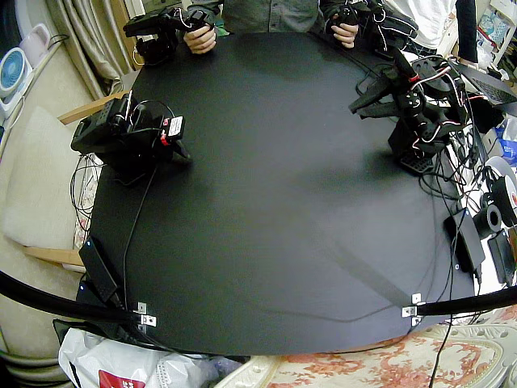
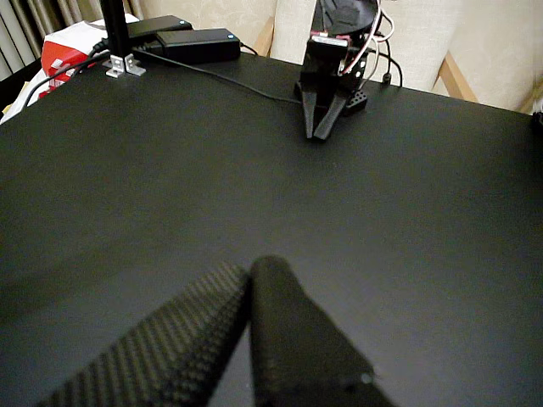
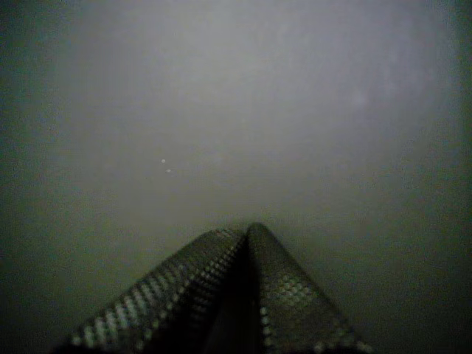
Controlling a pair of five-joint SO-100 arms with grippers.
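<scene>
Arms: two, right arm [image 1: 121,133] and left arm [image 1: 412,105].
Grippers: two, right gripper [image 3: 247,234] and left gripper [image 2: 252,273].
Table [image 1: 275,210]: one.
Person's hands: two, one hand [image 1: 200,39], other hand [image 1: 346,34].

We record a desk [image 1: 275,202] with a matte black top, rounded at the corners and bare across its middle. The right arm [image 1: 129,133] stands on it near one side edge and the left arm [image 1: 416,121] near the opposite edge, well apart. A black power adapter [image 1: 98,268] lies at the near edge on the right arm's side. A thin cable [image 1: 139,214] runs over the top to that arm's base. A metal bracket [image 1: 145,314] sits at the near corner by the adapter, and a second bracket [image 1: 414,305] at the other near corner.
</scene>
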